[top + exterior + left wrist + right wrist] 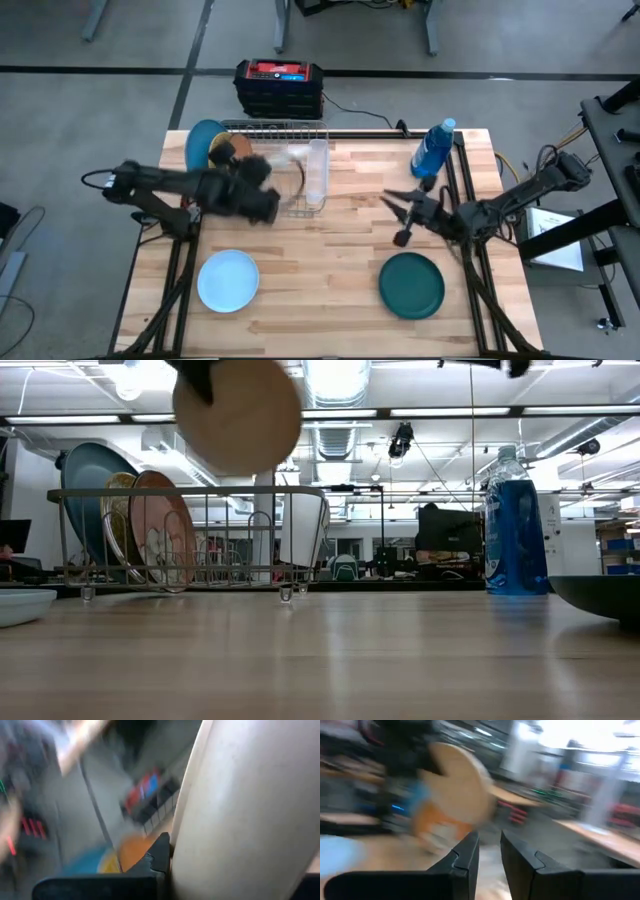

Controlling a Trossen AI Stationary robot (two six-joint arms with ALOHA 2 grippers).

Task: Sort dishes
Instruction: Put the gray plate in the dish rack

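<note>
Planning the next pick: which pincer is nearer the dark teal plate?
Right. The right pincer hovers just behind the dark teal plate, open and empty; the left pincer is far across, by the dish rack, gripping the beige plate.

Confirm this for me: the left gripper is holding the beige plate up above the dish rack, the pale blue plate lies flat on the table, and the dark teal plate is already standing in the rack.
One thing is wrong: the dark teal plate is not in the dish rack. The high view shows it lying flat on the table, near the right arm. The rest holds: the left gripper holds the beige plate up, and the pale blue plate lies flat.

Two dark jointed arms, black angular end effector fingers [470, 852], thin black cables
</note>
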